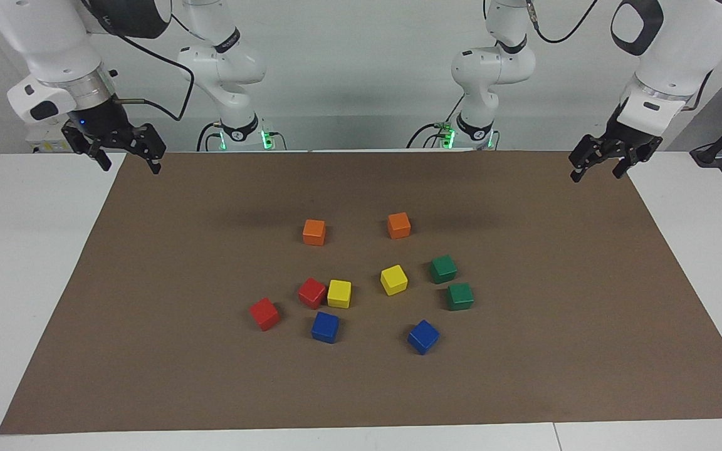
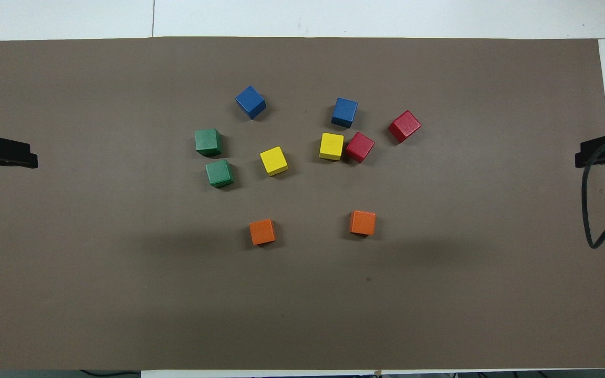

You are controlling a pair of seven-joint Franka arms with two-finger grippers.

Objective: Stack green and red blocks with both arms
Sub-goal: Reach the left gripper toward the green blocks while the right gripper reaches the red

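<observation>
- Brown matte paper mat (image 1: 148, 313) covers your white worktop (image 1: 22, 250); nothing is stacked yet, so you are at the start.
- Two glossy dark green cubes (image 1: 443, 269) sit just beside each other toward the left arm's end; two glossy bright red cubes (image 1: 264, 313) lie toward the right arm's end, one touching a yellow cube (image 1: 339, 293).
- Your left pincer (image 1: 599, 165) and right pincer (image 1: 128, 153) hang wide and empty over the middles of the mat's short ends.
- Next, I judge, each arm reaches its own pair; free the red cube carefully.
</observation>
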